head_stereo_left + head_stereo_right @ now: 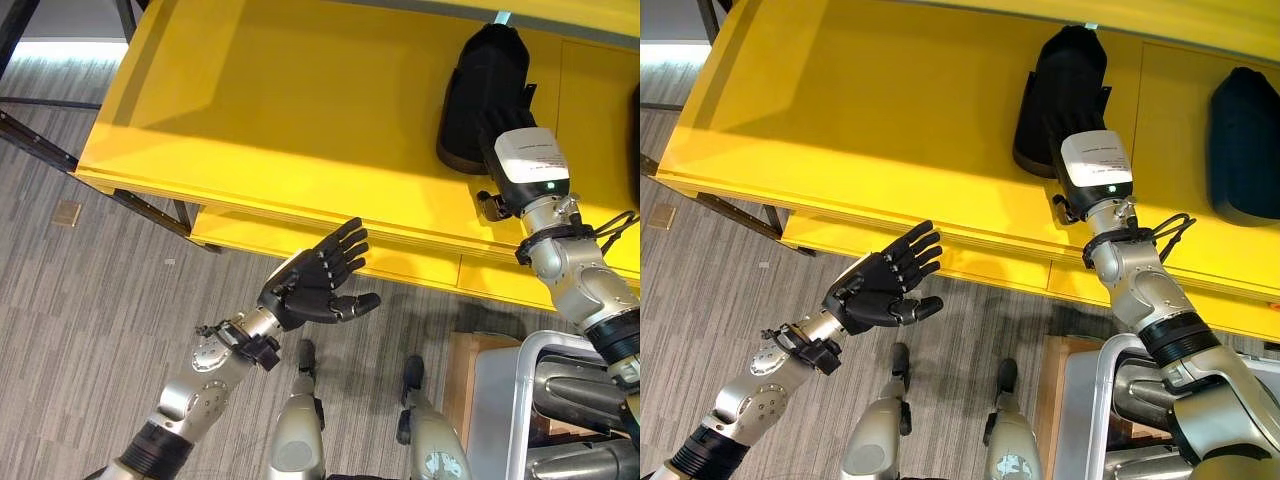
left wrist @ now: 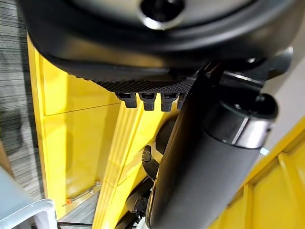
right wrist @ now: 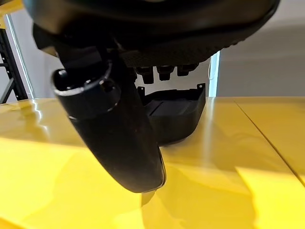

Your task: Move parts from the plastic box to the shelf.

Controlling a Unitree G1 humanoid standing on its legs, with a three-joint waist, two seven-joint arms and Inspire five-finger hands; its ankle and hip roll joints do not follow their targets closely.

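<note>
Having set the black moulded plastic part (image 1: 1060, 95) down on the bright yellow metal shelf (image 1: 280, 110), upper right of the frame, we no longer hold it, our right hand (image 1: 497, 125) open. We should withdraw straight, clear of the second black part (image 1: 1245, 145). Our left hand (image 1: 315, 280) hangs open-fingered at lower centre.

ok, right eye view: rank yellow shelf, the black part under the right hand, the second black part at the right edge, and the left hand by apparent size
1. Yellow shelf, by far the largest.
2. Black part under the right hand.
3. Second black part, cut by the picture's edge, so its rank against the first is unsure.
4. Left hand, open; nearer the camera, so it looks larger than it is.
</note>
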